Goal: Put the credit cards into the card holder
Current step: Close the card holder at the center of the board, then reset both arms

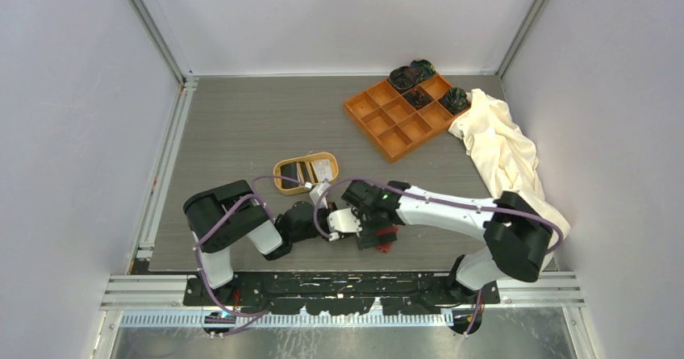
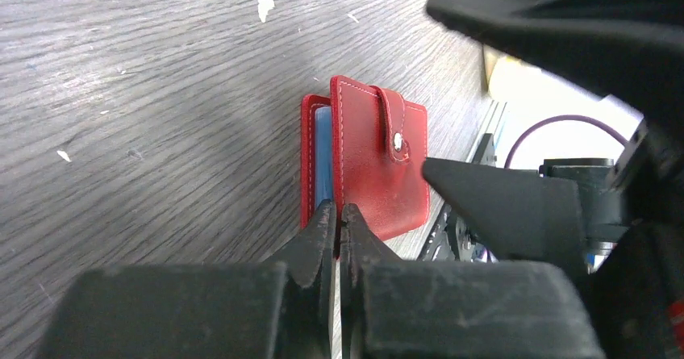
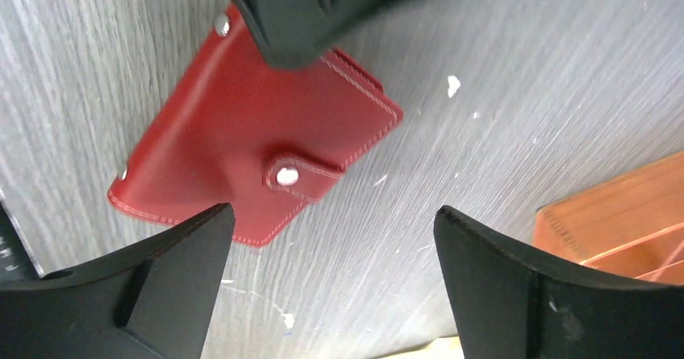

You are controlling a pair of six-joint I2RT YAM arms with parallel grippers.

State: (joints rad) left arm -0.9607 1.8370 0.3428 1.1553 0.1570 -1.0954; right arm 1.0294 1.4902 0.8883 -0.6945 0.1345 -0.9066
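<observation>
We see the card holder (image 2: pixel 379 165) lying closed on the table (image 2: pixel 161 93), close to its near edge and between the two grippers. Its snap tab (image 2: pixel 394 125) is fastened over the cover and wraps the edge that points right, away from the left gripper (image 2: pixel 337 214). Blue lining shows between the holder's covers. It looks nearly square, so we cannot tell its long axis. The left gripper's fingers are pressed together with their tips at the holder's left edge; we cannot tell whether they pinch a leaf. The right gripper (image 3: pixel 332 214) hangs above the holder, fingers spread wide. The credit cards (image 1: pixel 295 172) lie in the tan dish (image 1: pixel 275 173), just to the far side.
</observation>
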